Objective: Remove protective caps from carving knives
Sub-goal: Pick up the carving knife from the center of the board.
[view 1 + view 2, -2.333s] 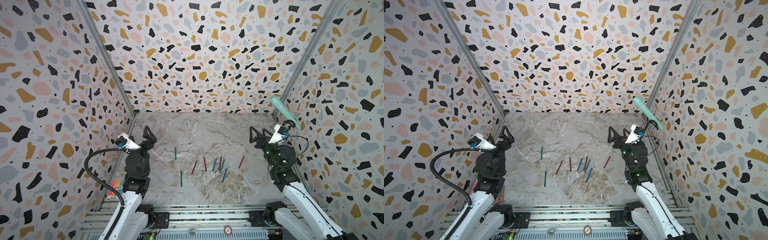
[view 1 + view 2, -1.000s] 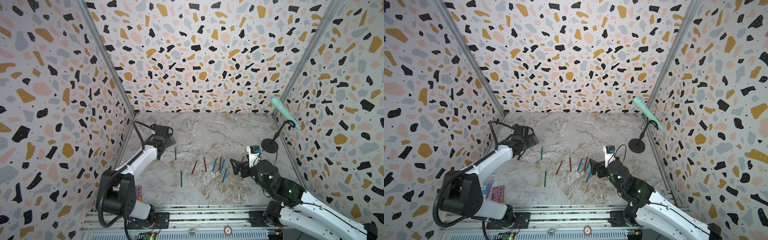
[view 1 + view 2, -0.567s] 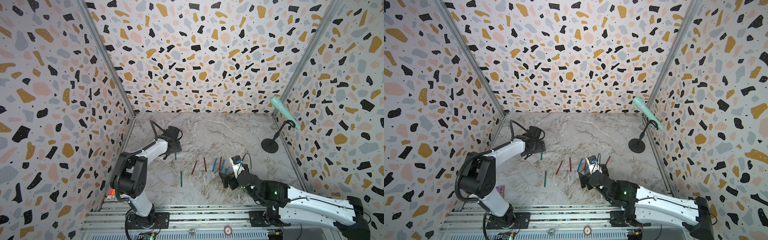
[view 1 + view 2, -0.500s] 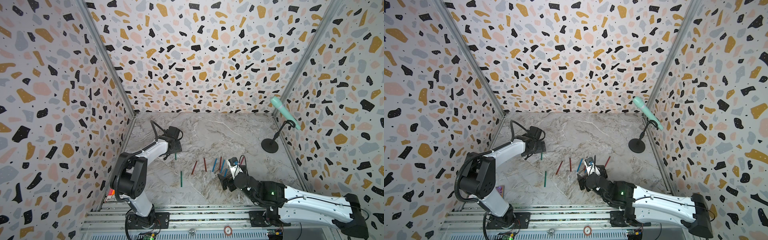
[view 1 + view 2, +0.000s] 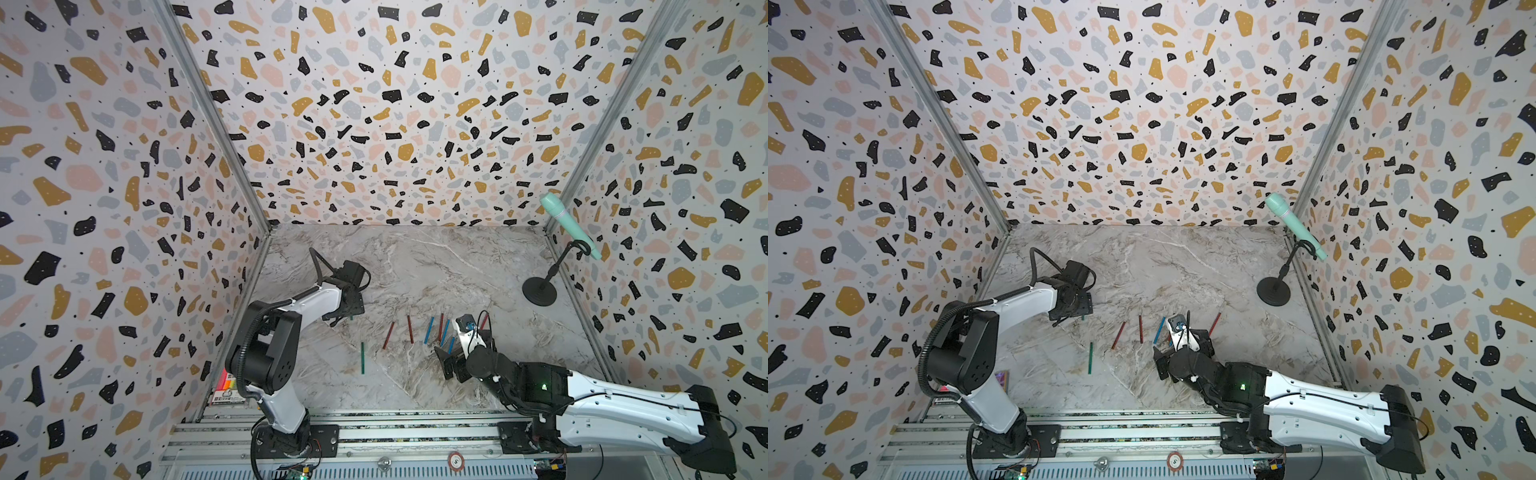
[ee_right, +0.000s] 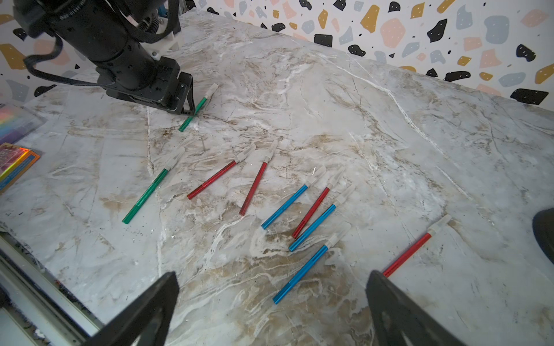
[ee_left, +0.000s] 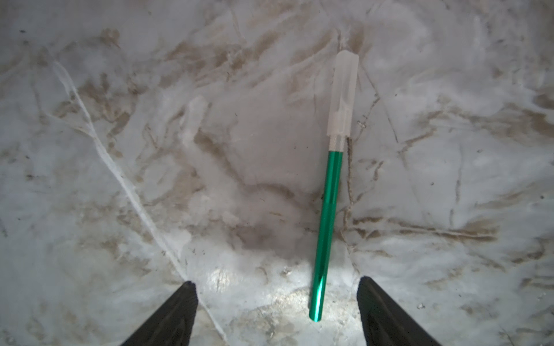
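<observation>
My left claw point(image 7: 275, 281) has come down over the far green carving knife point(image 7: 328, 221) lying on the table point(image 7: 120, 149), still spread on both sides of its shaft, and my right claw point(image 6: 272, 273) hangs spread near the blue knives point(image 6: 299, 274), so I judge the first cap point(image 7: 344, 96) can soon be pulled.

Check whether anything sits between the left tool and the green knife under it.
Nothing visible does. The left tool hangs open astride the green knife, not touching it. The knife lies alone on the marble table, clear cap on.
</observation>
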Motion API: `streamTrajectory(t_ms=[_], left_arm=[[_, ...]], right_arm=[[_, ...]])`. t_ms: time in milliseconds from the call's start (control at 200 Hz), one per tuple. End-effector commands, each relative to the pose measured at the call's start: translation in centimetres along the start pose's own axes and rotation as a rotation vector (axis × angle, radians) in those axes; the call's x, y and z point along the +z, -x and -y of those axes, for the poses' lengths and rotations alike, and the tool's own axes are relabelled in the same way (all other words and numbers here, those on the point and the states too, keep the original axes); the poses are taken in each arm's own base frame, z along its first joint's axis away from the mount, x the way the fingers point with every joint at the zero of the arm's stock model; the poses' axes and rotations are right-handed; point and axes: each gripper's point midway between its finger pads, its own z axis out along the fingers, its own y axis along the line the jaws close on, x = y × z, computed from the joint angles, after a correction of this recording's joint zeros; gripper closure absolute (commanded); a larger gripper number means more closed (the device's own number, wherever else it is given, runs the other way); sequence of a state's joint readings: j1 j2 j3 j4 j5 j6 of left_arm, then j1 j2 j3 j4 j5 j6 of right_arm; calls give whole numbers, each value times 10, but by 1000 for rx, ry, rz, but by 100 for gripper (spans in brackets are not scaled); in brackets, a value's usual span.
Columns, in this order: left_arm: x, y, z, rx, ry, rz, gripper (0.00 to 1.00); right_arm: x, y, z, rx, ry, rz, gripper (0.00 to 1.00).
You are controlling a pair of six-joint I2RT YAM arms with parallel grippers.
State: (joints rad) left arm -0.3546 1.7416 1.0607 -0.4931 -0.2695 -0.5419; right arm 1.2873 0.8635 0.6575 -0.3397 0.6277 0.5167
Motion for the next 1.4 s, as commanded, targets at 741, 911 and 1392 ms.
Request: streamTrajectory(t_ms=[741, 911, 1392], left_arm=[[33, -15, 16, 76, 16, -92, 73], [40, -21, 14, 83, 31, -115, 76], [48, -34, 6, 104, 65, -148, 90]], right_arm=[[-12, 13, -1, 64, 31, 33, 1], [-11, 13, -2, 66, 35, 30, 1], [-11, 13, -6, 80, 56, 32, 1]])
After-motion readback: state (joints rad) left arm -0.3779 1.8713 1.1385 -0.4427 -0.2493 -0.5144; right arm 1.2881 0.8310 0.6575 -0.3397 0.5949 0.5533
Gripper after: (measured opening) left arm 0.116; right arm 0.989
